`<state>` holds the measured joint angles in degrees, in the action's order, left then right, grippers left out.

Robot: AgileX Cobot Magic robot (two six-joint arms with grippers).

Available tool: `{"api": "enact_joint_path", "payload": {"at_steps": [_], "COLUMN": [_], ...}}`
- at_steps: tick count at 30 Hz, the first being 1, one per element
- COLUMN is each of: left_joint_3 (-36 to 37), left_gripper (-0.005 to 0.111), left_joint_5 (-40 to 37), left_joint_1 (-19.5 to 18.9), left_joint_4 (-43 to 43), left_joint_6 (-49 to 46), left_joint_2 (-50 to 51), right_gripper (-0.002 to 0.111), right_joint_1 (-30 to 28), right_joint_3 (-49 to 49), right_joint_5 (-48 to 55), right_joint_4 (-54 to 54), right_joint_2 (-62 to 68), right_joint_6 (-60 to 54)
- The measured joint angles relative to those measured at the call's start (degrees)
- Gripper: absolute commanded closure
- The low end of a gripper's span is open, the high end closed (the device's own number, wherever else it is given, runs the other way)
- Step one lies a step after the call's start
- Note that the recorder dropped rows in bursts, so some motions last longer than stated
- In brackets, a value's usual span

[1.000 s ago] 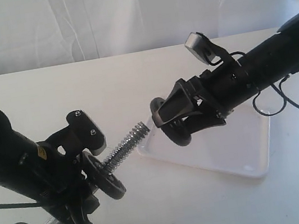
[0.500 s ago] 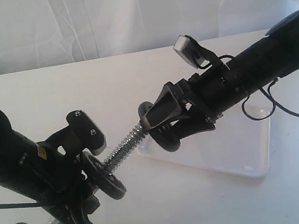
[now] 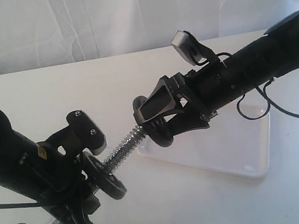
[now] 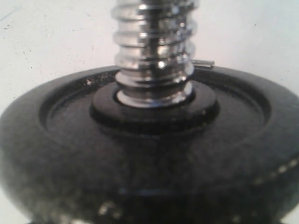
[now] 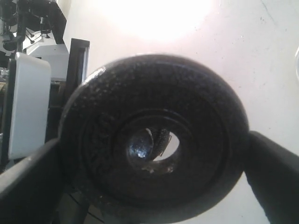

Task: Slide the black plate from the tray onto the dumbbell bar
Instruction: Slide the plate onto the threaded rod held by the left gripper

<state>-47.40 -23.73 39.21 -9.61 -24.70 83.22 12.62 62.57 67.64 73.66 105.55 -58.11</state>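
One black plate (image 3: 162,138) pinched in right end effector (image 3: 151,122), left end effector (image 3: 84,176) clamping dumbbell bar (image 3: 123,146)

The table (image 3: 149,72) is white and plain, and it fills most of the exterior view. Its far edge runs straight across. Behind it hangs a white curtain (image 3: 95,18) with soft folds going up and down. The curtain is bright, with pale grey lines in the folds. Soft grey shadows lie on the table top. In the right wrist view a very bright patch of light (image 5: 159,18) shines on the table, and tiny dark specks dot the white top nearby.
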Motion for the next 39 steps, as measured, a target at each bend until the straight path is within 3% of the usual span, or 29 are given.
{"api": "enact_joint_path", "payload": {"at_steps": [39], "left_joint_3": [0.13], "left_gripper": [0.107], "left_joint_5": [-0.81], "left_joint_1": [0.1], "left_joint_4": [-0.89], "left_joint_6": [-2.39], "left_joint_2": [1.15], "right_gripper": [0.108], "right_joint_1": [2.22], "right_joint_3": [0.0], "right_joint_5": [-0.6], "right_joint_4": [-0.08], "right_joint_2": [-0.89], "right_joint_6": [1.51]}}
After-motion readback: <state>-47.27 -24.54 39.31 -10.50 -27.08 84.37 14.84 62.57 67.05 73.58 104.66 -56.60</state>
